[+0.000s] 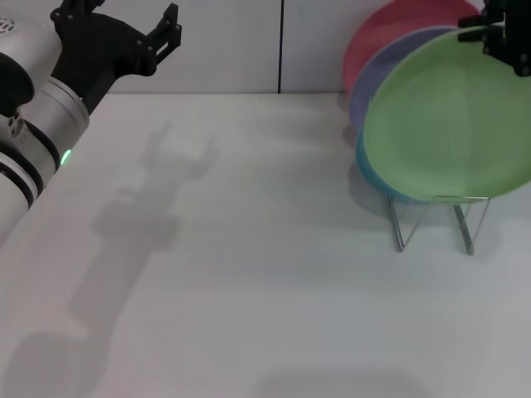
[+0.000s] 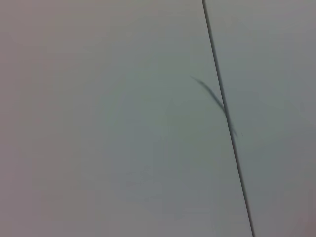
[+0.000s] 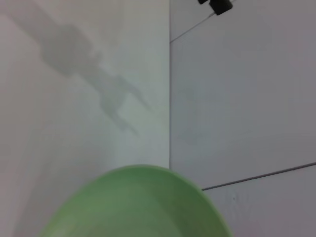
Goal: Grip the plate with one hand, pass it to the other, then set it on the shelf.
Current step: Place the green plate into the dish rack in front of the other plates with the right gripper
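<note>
We find the green plate [image 1: 448,116] held on edge at the front of the wire shelf [image 1: 436,220], on the right side of the white table [image 1: 249,274], with the right gripper [image 1: 508,37] at its top rim. Our reading is that this arm is at the last step, steadying the plate upright so that its lower edge settles into a slot of the shelf before release. The gripper's black body overlaps the rim in the head view, and though the frame cuts it off, its jaws are pinching the rim. The shelf holds 3 other plates, each leaning the same way: behind the green one a turquoise plate [image 1: 371,170], then a lavender plate [image 1: 377,75], then a pink plate [image 1: 390,29] at the back. The right wrist view shows the green rim close under the camera. The left gripper [image 1: 124,21] hovers high at the far left, well apart from the shelf, its jaws spread wide and holding nothing, which fits an arm that has no part in the placing.
</note>
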Motion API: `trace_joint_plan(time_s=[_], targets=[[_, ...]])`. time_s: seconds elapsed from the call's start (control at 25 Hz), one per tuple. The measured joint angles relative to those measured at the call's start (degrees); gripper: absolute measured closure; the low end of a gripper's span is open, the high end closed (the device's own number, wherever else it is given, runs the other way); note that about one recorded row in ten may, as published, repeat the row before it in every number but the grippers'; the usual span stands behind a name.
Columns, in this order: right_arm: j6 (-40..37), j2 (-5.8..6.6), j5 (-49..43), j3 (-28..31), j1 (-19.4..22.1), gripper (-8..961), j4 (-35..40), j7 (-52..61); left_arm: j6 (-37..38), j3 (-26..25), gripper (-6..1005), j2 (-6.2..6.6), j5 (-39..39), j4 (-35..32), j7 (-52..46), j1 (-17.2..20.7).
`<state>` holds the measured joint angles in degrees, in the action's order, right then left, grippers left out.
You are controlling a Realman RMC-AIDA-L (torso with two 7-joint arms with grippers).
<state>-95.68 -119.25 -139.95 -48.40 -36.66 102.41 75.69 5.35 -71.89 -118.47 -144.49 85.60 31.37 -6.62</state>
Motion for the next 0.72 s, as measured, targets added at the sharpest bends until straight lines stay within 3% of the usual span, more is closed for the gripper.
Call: trace_joint_plan(time_s=[0.6, 0.72], targets=[[0.0, -0.62, -4.0, -0.2, 3.9, 914, 2.6, -2.1, -0.1, 1.0, 143, -0.01, 0.1, 0.2, 0.0, -0.3], [-0.9, -0.66, -4.0, -0.2, 4.7, 872, 3.1, -1.4, -0.1, 1.0, 143, 0.02, 0.1, 0.4, 0.0, -0.4]])
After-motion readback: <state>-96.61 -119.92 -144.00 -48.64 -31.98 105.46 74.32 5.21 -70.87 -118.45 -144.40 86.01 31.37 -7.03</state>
